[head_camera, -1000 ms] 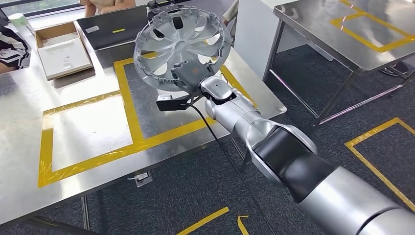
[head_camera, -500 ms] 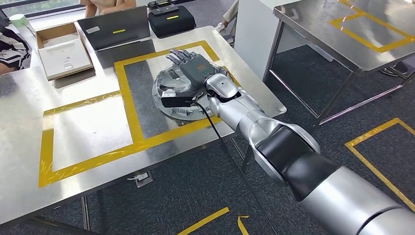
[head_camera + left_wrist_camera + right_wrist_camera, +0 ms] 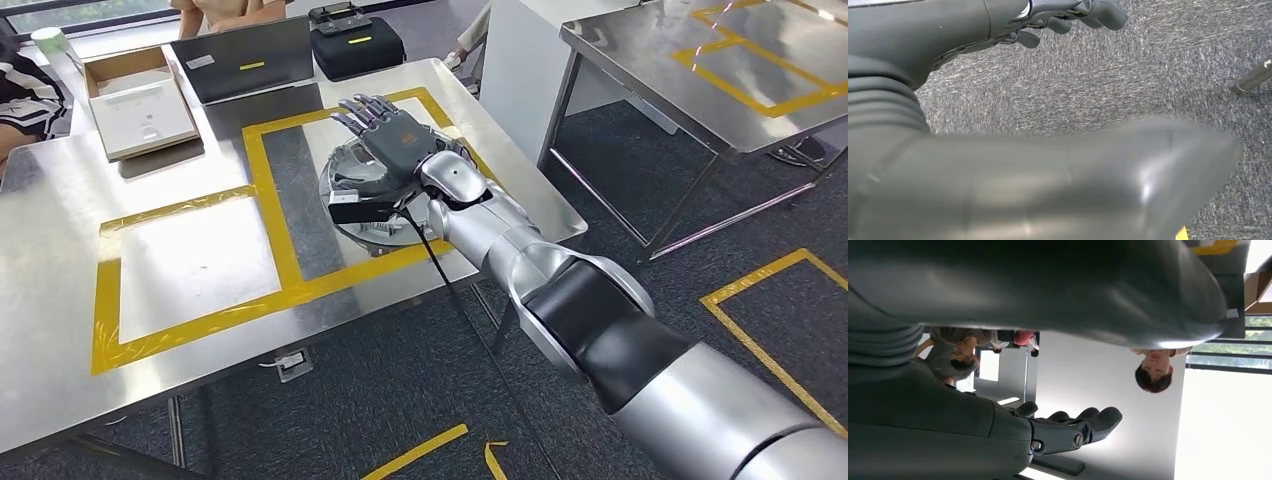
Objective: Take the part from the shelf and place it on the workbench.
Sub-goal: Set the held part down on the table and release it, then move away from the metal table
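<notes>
Right hand (image 3: 385, 135) spread over wheel cover (image 3: 345, 180), laptop (image 3: 245, 70) behind

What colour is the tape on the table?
Yellow. The tape makes squares on the steel table, clearest in the head view.

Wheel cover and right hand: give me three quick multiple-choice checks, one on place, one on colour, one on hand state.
1. Where does the wheel cover lie?
A. in the cardboard box
B. inside the right-hand yellow tape square on the workbench
C. on the floor

2. What colour is the case at the workbench's far edge?
A. black
B. red
C. white

3. The right hand is:
A. gripping the rim
B. curled in
C. fingers spread above the cover

Key: 1 B, tape frames it; 2 A, black with a yellow label; 3 C, fingers apart, holding nothing.
</notes>
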Action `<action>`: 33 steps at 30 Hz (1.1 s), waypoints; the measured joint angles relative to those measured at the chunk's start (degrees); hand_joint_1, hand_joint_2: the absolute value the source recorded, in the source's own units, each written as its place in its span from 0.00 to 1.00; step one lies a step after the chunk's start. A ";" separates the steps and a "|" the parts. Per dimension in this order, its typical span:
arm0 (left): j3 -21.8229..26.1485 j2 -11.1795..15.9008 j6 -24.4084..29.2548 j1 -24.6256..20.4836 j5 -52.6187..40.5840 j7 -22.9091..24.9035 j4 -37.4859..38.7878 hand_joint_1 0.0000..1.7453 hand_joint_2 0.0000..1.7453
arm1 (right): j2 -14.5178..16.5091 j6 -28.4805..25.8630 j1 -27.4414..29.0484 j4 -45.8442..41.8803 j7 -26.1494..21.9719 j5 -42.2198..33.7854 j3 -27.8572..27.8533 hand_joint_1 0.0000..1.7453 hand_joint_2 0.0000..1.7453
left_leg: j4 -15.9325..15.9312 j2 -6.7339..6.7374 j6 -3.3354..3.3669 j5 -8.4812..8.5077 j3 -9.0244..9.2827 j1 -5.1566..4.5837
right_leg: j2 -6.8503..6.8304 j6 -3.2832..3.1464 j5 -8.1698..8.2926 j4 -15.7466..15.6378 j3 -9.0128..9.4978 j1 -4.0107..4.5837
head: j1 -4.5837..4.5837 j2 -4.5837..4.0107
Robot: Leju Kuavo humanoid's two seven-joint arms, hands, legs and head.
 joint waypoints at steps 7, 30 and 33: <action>-0.01 0.63 0.11 0.00 0.02 0.10 -0.20 0.00 0.00 | 0.83 -0.49 0.31 -0.43 -1.85 -0.14 -0.49 0.00 0.00 | 3.43 -0.25 -2.76 -1.35 -2.15 0.46 | -0.31 -0.07 5.53 -12.47 6.55 -0.82 | 0.30 0.00; 0.03 0.82 1.06 0.65 0.62 1.71 0.04 0.00 0.00 | 3.49 -0.86 2.43 -0.59 -4.09 -0.60 -1.60 0.00 0.00 | 3.17 -0.21 1.04 0.28 -3.67 -1.23 | -0.25 -0.39 -0.70 0.35 -1.46 0.44 | 0.36 0.00; 0.04 0.75 1.00 0.76 0.48 1.78 0.09 0.00 0.00 | 3.50 -0.92 3.01 -0.59 -4.09 -0.49 -1.60 0.00 0.00 | 3.48 -0.16 0.80 1.84 -5.97 -1.23 | -0.27 -0.44 1.41 -0.35 2.07 0.45 | 0.37 0.00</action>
